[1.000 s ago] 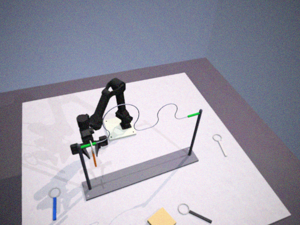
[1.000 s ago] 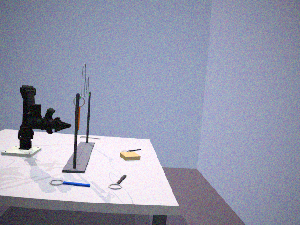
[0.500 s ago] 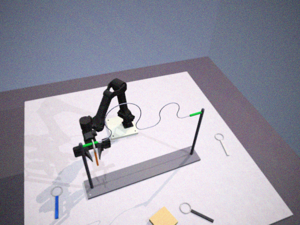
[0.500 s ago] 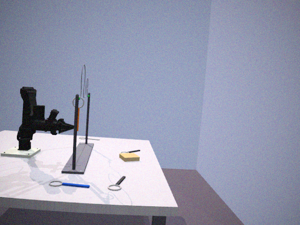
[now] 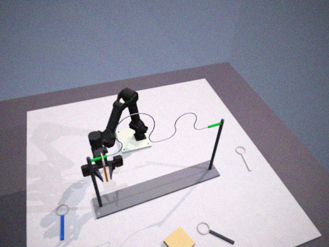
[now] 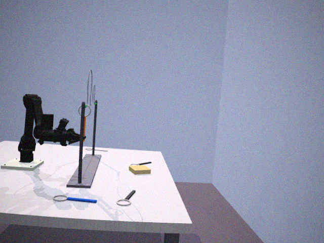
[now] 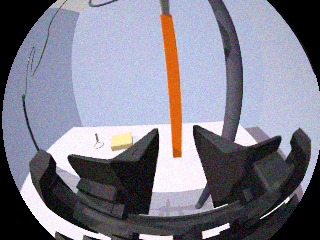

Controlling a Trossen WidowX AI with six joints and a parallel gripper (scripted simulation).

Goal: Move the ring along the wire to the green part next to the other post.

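Note:
The ring (image 5: pixel 103 161) (image 6: pixel 90 111) hangs on the green part (image 5: pixel 95 159) beside the near-left post (image 5: pixel 96 188) (image 6: pixel 81 157) (image 7: pixel 234 80), with the wire through it. Its orange handle (image 5: pixel 105 171) (image 6: pixel 84 125) (image 7: pixel 173 75) points down. My gripper (image 5: pixel 106 179) (image 6: pixel 83 137) (image 7: pixel 175 131) is partly open, its fingertips on either side of the handle's lower end, with gaps showing in the wrist view. The grey wire (image 5: pixel 154 124) (image 6: pixel 90 70) curves to the other green part (image 5: pixel 214 124) (image 6: pixel 95 103) (image 7: pixel 23 98) by the far post (image 5: pixel 216 146) (image 6: pixel 94 128).
The posts stand on a grey base (image 5: pixel 159 187) (image 6: pixel 87 169). A blue-handled ring tool (image 5: pixel 61 227) (image 6: pixel 81 200), a black-handled one (image 5: pixel 221 236), a pale one (image 5: pixel 245 162) and a yellow block (image 5: pixel 179 239) (image 6: pixel 139 169) (image 7: pixel 121 141) lie on the table.

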